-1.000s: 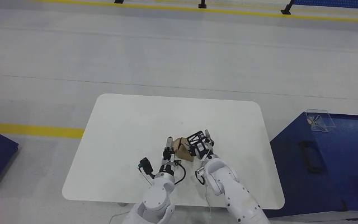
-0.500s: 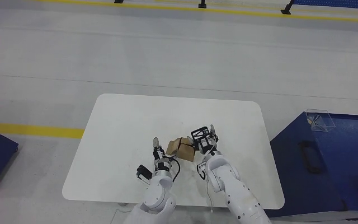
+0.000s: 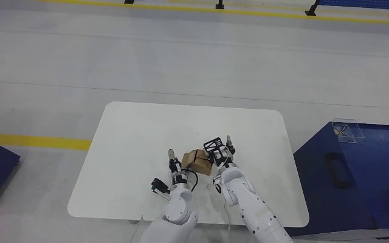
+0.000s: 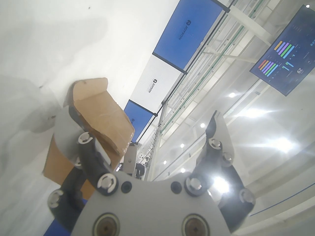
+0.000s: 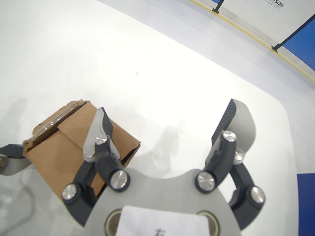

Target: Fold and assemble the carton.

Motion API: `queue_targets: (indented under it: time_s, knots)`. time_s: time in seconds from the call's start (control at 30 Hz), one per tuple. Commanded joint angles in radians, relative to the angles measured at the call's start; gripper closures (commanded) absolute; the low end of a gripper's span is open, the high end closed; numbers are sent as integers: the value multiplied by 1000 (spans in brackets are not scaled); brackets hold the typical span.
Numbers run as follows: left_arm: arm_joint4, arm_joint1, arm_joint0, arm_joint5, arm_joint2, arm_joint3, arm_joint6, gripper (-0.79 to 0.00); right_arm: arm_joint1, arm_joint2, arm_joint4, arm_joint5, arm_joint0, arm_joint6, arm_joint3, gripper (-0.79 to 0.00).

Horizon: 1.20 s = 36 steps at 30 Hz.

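One small brown cardboard carton (image 3: pixel 196 160), resting on the white rounded-corner table (image 3: pixel 140 140), about midway front to back and about midway across, between the two arms.

Condition: already raised into a box shape. In the right wrist view its upper side shows panels folded over and meeting along a seam. In the left wrist view one flap with a rounded tab stands up from the end facing that arm and looks untucked.

Two grippers, both spread wide, neither pinching anything.
- Left gripper (image 4: pixel 144 121): one finger lies against the carton's end by the raised flap; the other stands apart in open air.
- Right gripper (image 5: pixel 167 110): one finger rests over the carton's upper side near its corner; the other hangs above bare table, apart from the carton.

Progress, as judged: forming of the body appears mostly done. Remaining: pressing down and tucking the raised end flap. Whether the far end is closed cannot be told.
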Motion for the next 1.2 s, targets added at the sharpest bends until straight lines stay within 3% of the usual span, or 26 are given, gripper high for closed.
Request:
queue_targets:
  time_s: [0.0,0.33,0.67,1.17]
  knots:
    - [-2,-7,-16,-3,-1,32,0,-785,-2,-1,-4,-1,1,1,6,-785]
    - [36,-25,-59,-133,-37,130,-36,-785,-7,3,-20,-17,-1,-3,23,-785]
    - [89,-29,-67,-322,-91,129,-130,-785,-9,12,-34,-30,-15,-5,-2,-785]
    - [193,-27,-45,-251,-104,97,-320,-785,-5,53,-47,-67,-45,8,-58,-785]
